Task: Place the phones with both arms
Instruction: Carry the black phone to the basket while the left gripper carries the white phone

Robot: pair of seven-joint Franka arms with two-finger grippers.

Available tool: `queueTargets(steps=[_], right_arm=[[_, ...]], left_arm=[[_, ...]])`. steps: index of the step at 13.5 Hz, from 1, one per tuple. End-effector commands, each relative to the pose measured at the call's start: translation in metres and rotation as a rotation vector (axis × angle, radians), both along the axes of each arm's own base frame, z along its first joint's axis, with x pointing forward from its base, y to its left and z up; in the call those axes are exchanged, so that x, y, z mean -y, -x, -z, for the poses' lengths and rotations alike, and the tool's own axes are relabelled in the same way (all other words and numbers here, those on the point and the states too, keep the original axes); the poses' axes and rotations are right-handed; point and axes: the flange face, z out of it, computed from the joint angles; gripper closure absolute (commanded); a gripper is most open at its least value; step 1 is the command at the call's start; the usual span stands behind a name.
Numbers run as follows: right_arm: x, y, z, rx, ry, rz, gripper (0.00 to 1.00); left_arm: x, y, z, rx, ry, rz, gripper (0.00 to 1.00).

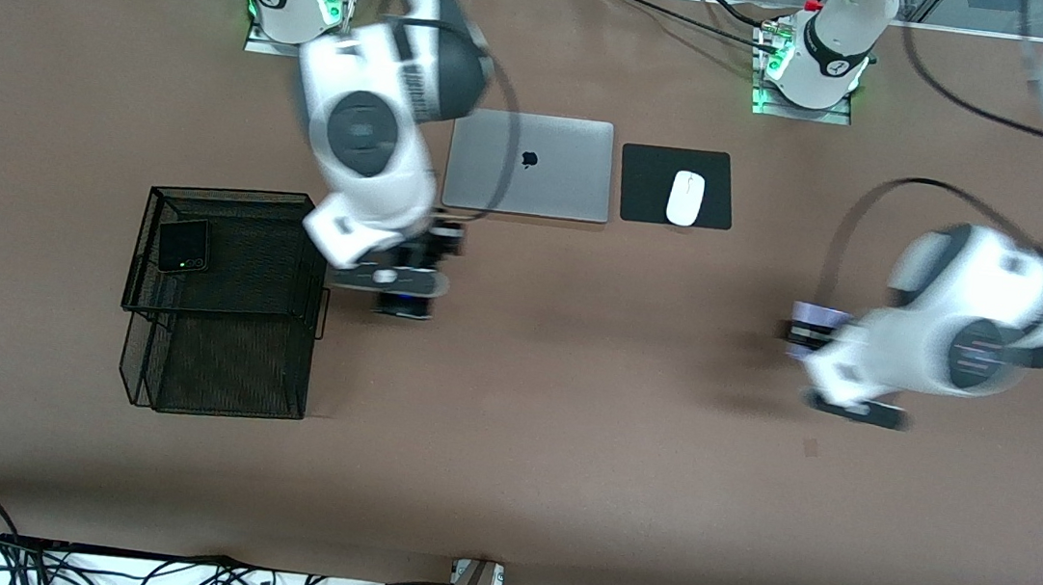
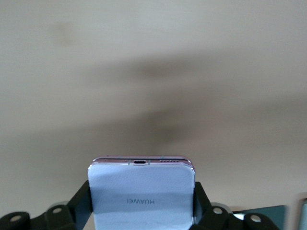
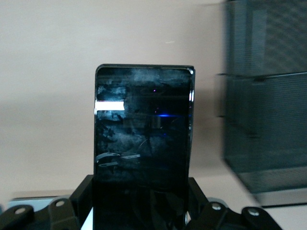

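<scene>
colours on your brown table [image 1: 567, 414]

your left gripper [image 2: 144, 211] is black around a pale lavender-white phone [image 2: 141, 191]; your right gripper [image 3: 141, 211], black too, has a glossy black phone [image 3: 143, 143]. the mesh basket [image 1: 225, 300] is black, the laptop [image 1: 530, 166] silver, the mouse [image 1: 685, 197] white on a black pad [image 1: 649, 185].

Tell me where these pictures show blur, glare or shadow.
Front view: both arms smeared, soft shadow on the table beside the left end effector. Left wrist view: lavender phone sharp, table streaked with shadow. Right wrist view: long black phone carries reflections, mesh tray blurred.
</scene>
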Motion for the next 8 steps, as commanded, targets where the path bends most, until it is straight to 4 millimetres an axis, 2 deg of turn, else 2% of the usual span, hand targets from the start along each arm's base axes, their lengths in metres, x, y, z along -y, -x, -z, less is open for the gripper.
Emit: queueTargets(steps=[1,3,5,6,8], right_arm=[[0.098,0.007,-0.006,-0.052,-0.054,0.016,1.0],[0.158,0.011,0.009,-0.06,-0.086,-0.009,1.0],[0.202,0.019,0.039,-0.037,-0.108,-0.062,1.0],[0.214,0.023,0.055,-0.029,-0.108,-0.08,1.0],[0.223,0.029,0.08,-0.006,-0.098,-0.11,1.0]], left_arm=[[0.063,-0.005,0.022,0.039,0.072,-0.086,0.5],[0.12,0.002,0.032,0.053,0.214,-0.143,0.47],[0.163,0.009,0.053,0.078,0.318,-0.166,0.48],[0.186,0.014,0.066,0.09,0.363,-0.19,0.48],[0.229,0.027,0.095,0.138,0.459,-0.231,0.47]])
